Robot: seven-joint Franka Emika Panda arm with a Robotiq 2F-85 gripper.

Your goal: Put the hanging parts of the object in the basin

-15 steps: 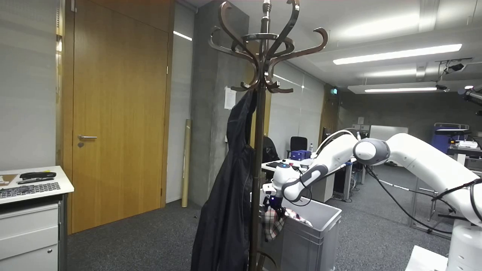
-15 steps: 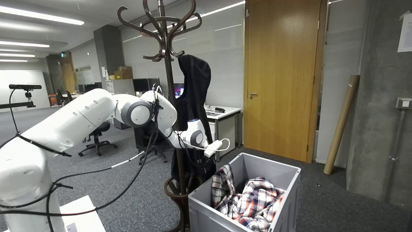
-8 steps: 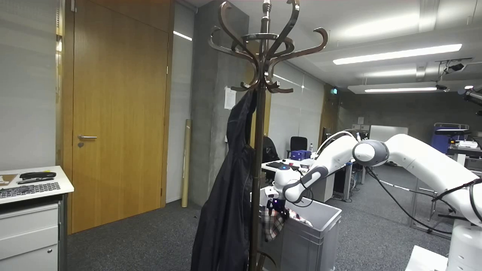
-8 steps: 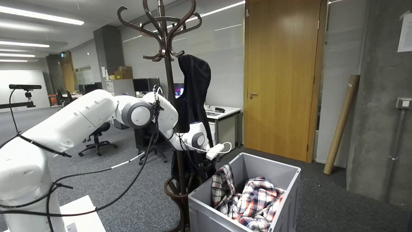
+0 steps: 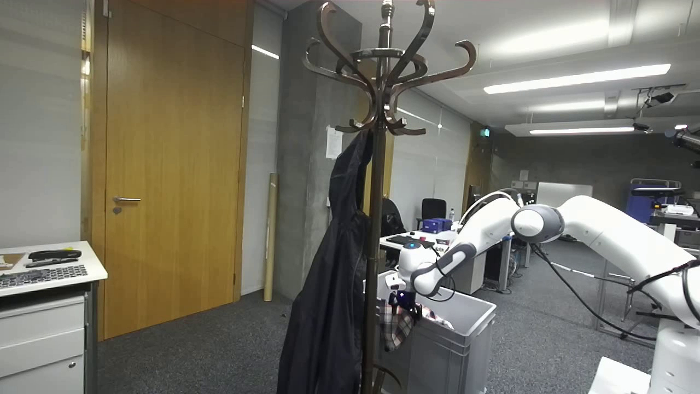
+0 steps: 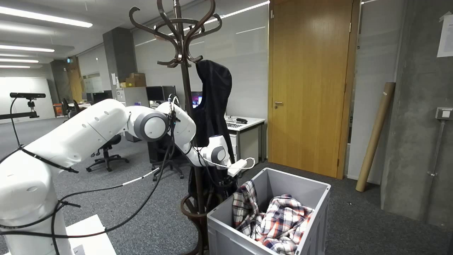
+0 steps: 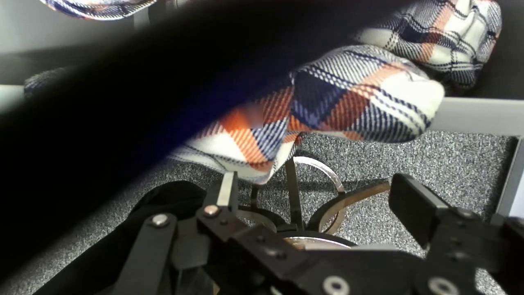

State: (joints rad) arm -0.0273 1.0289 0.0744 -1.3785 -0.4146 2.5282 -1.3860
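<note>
Currently, the work appears to be at the reach for the overhang, with the pickup not yet made. In an exterior view, the robot's gripper (image 5: 406,309) hangs at the near side of a grey basin (image 5: 443,355), just beside a flap of checked cloth (image 5: 397,331) that droops outside the wall; a dark coat (image 5: 328,295) on a coat stand (image 5: 374,262) crosses the foreground. In an exterior view, the bulk of the cloth (image 6: 286,217) lies bunched inside the basin and climbs the inner wall toward the edge by the stand, the gripper hard to pick out against the coat beyond. In the wrist view, the fingers (image 7: 413,200) stand wide apart with nothing gripped, carpet (image 7: 368,166) and the stand's base showing between them, while a corner of the loose fabric hangs just beside one fingertip; whether the two touch cannot be told. Next, it would seem, the gripper should bring the flap between its fingers, close on a deep fold, raise it over the rim (image 7: 475,116) and let go well inside, since a shallow pinch could allow the soft material to slide back out.
</note>
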